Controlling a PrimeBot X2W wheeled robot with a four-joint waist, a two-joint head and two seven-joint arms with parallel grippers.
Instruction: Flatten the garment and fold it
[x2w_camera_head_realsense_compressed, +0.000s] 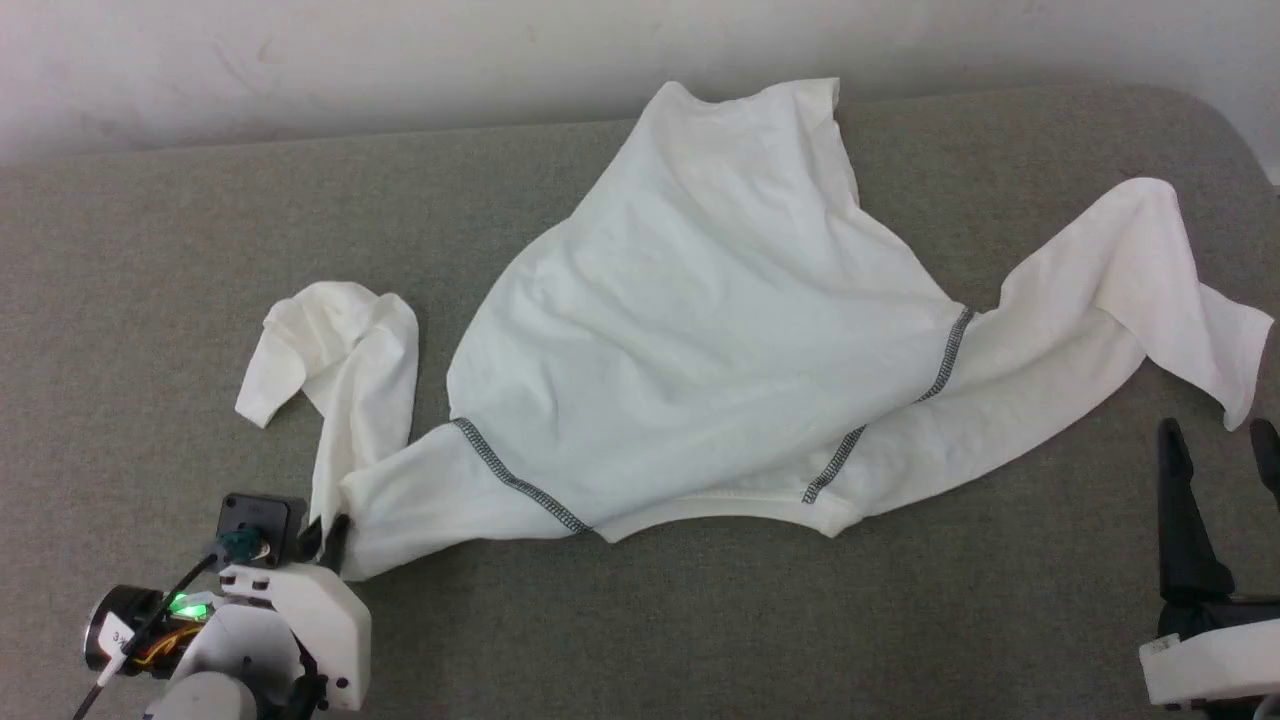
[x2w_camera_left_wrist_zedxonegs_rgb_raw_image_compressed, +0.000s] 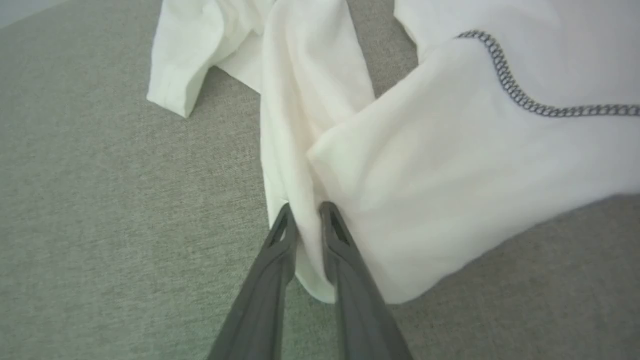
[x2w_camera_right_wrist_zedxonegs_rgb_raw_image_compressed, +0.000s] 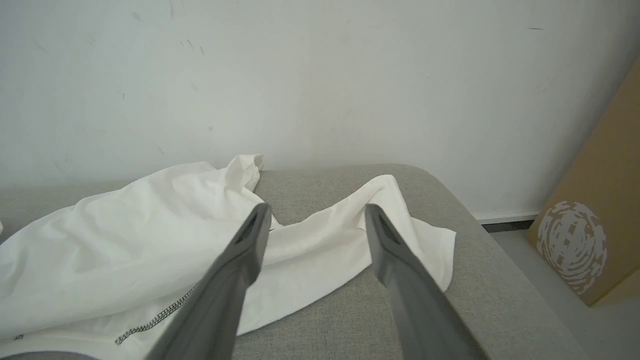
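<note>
Your head camera looks down over the whole garment (x2w_camera_head_realsense_compressed: 700, 330); left wrist sits close on one sleeve (x2w_camera_left_wrist_zedxonegs_rgb_raw_image_compressed: 310, 125), right wrist low, facing the wall (x2w_camera_right_wrist_zedxonegs_rgb_raw_image_compressed: 320, 75), probably sharing the other.

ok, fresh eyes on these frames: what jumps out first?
A white long-sleeved shirt lies rumpled across the grey fabric surface, sleeves splayed to both sides. The left gripper is clamped on a sleeve fold at the near left; the right gripper hovers open at the near right.

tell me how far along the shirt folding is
Early. Done: the garment lies roughly spread on the grey surface, nothing folded. In hand: the left claw pinches the doubled-over sleeve. Left: the right claw is open, off the cloth; both sleeves need straightening, then every fold.
</note>
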